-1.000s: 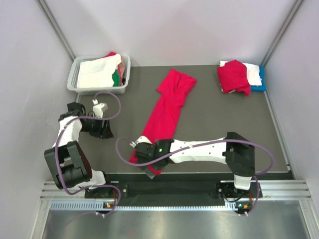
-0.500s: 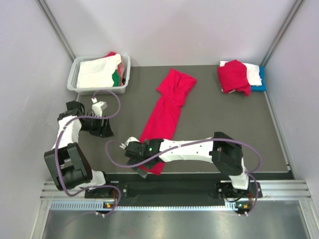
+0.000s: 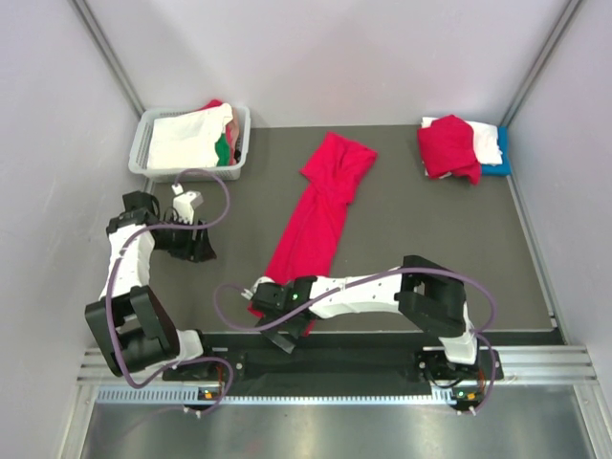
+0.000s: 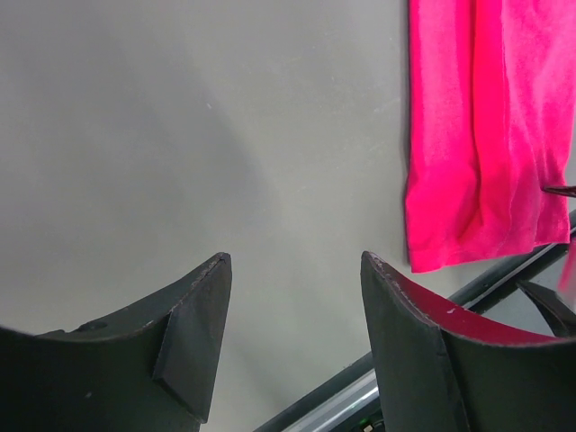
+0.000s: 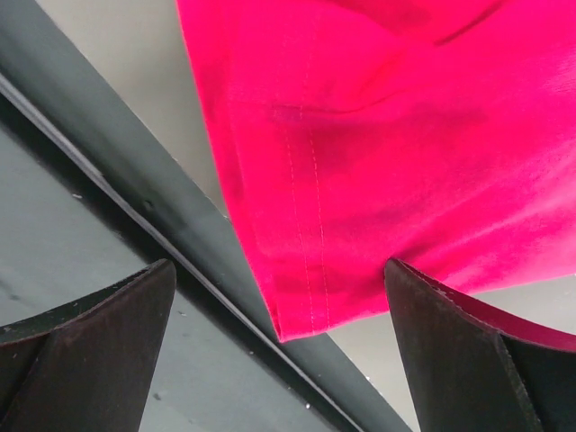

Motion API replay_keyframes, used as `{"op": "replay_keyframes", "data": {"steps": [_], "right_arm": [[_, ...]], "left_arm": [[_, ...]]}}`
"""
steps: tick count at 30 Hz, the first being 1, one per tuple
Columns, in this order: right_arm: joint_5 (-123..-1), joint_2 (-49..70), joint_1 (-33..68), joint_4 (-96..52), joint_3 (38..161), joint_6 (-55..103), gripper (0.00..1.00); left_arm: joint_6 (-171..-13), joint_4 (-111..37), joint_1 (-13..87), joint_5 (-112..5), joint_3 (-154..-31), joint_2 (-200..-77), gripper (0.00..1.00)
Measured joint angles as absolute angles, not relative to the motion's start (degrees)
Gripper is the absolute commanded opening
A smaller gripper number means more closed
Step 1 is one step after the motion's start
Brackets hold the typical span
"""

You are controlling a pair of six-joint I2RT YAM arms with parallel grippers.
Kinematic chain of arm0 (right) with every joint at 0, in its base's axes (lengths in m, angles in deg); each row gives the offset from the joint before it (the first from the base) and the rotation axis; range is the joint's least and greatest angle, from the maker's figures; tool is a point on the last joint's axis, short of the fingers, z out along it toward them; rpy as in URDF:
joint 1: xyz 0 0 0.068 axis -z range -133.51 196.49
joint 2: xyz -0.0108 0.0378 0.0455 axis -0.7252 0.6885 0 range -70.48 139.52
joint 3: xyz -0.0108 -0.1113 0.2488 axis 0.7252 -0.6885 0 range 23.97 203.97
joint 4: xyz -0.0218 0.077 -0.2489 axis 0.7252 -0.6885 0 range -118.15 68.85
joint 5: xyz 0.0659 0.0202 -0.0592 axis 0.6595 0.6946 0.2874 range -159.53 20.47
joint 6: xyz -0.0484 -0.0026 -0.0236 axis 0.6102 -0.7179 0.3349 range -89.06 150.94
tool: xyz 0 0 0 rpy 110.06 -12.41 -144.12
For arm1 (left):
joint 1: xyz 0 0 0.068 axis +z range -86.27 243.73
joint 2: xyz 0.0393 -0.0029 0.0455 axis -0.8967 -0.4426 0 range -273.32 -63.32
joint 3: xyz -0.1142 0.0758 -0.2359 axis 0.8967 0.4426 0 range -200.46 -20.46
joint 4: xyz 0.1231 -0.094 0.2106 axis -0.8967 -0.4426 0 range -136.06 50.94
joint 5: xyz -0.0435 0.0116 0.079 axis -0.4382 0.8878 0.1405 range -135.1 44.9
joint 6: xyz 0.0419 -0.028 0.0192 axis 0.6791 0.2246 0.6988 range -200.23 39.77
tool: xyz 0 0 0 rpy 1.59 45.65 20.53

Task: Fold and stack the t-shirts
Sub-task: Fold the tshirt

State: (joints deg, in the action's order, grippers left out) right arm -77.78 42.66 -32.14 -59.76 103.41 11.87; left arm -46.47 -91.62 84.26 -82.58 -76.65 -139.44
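Observation:
A red t-shirt [image 3: 320, 210], folded into a long strip, lies aslant across the middle of the mat, its near hem at the front edge. My right gripper [image 3: 277, 330] is open over that hem; in the right wrist view the hem corner [image 5: 306, 306] sits between my spread jaws at the table's front rail. My left gripper [image 3: 203, 251] is open and empty above bare mat, left of the shirt; the shirt's end shows in the left wrist view [image 4: 477, 180]. A stack of folded shirts, red [image 3: 449, 145] on white and blue, lies at the back right.
A pale plastic tub [image 3: 146, 143] with white, red and green cloth stands at the back left. The black front rail [image 5: 126, 180] runs just under the shirt's hem. Grey walls close in both sides.
My right gripper has come down and slightly toward the front edge at the shirt's near hem. The left arm has shifted slightly up.

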Motion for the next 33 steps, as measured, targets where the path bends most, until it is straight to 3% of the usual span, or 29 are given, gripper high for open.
{"op": "replay_keyframes", "data": {"steps": [6,9,12,13,19,25,33], "right_arm": [[-78.07,42.62,-32.17,-58.82,102.38,12.04,0.98],[-78.11,42.62,-32.19,-58.8,102.38,12.52,0.83],[-78.64,42.62,-32.17,-58.73,102.31,13.18,0.63],[-79.12,42.62,-32.14,-58.49,102.18,13.31,0.51],[-79.55,41.92,-32.06,-57.11,101.18,13.68,0.15],[-79.6,40.59,-31.75,-55.23,99.21,12.87,0.0],[-79.58,38.51,-31.73,-55.34,97.18,11.32,0.0]], "left_arm": [[-46.69,-92.45,84.26,-82.75,-77.8,-139.42,0.64],[-46.67,-93.13,84.26,-82.75,-77.8,-139.42,0.64],[-46.65,-93.37,84.26,-82.73,-77.8,-139.42,0.64],[-46.65,-93.37,84.26,-82.73,-77.8,-139.42,0.64],[-46.19,-93.67,84.26,-82.71,-77.8,-139.4,0.65],[-45.55,-93.91,84.26,-82.71,-77.83,-139.44,0.65],[-44.88,-94.07,84.26,-82.71,-77.83,-139.48,0.65]]}}
